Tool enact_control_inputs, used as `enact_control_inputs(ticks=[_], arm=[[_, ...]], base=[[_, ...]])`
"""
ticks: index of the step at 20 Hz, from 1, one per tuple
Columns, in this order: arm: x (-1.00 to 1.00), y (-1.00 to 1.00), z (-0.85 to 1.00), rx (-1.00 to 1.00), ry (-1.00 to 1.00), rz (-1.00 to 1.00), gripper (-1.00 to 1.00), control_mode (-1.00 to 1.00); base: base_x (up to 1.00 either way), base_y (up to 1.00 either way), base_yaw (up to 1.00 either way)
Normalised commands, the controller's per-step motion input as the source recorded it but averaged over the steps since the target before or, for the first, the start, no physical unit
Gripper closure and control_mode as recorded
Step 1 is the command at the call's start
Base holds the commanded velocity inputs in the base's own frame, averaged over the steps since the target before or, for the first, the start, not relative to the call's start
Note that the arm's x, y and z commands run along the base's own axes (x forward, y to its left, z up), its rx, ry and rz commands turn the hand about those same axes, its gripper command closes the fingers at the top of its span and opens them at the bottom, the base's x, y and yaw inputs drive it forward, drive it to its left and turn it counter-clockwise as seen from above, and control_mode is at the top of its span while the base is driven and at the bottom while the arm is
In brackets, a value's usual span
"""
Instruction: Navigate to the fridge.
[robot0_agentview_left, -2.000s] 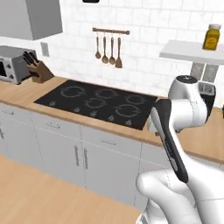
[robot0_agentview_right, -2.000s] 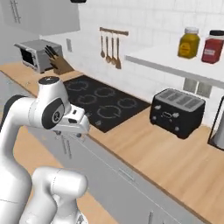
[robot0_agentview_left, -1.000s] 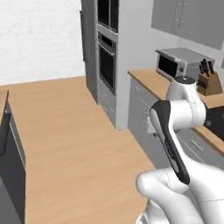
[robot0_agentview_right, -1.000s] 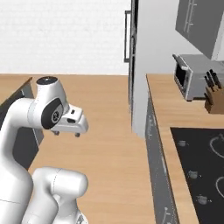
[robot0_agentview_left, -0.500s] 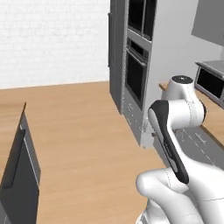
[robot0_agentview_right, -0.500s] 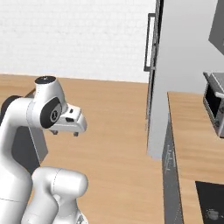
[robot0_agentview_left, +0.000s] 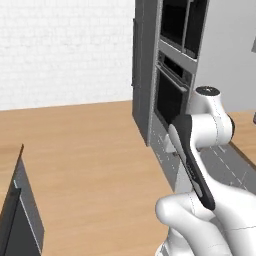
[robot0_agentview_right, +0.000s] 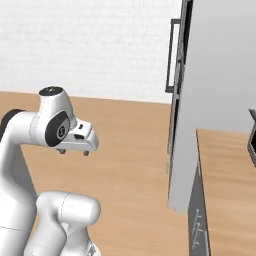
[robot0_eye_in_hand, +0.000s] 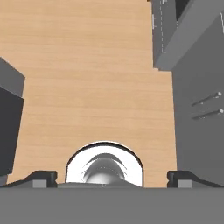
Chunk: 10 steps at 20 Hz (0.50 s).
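The fridge (robot0_agentview_right: 220, 100) stood tall at the right, its dark handle (robot0_agentview_right: 172, 55) beyond the oven column (robot0_agentview_left: 172, 75). The jaws (robot0_eye_in_hand: 112, 177) hung spread apart over the wooden floor (robot0_eye_in_hand: 87, 65), holding nothing.

Open wood floor (robot0_agentview_left: 85, 150) runs ahead toward the white brick wall (robot0_agentview_left: 65, 50); the oven column (robot0_agentview_left: 170, 75) bounds the right, a dark cabinet (robot0_agentview_left: 20, 215) the left.
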Motion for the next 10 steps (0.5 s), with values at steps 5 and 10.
enact_control_inputs(ticks=[5, 10], arm=[[0.0, 0.0, 0.0, 0.0, 0.0, 0.0, -1.0, 1.0], [0.0, 0.0, 0.0, 0.0, 0.0, 0.0, -1.0, 1.0]], base=[[1.0, 0.0, -0.01], [1.0, 0.01, -0.07]])
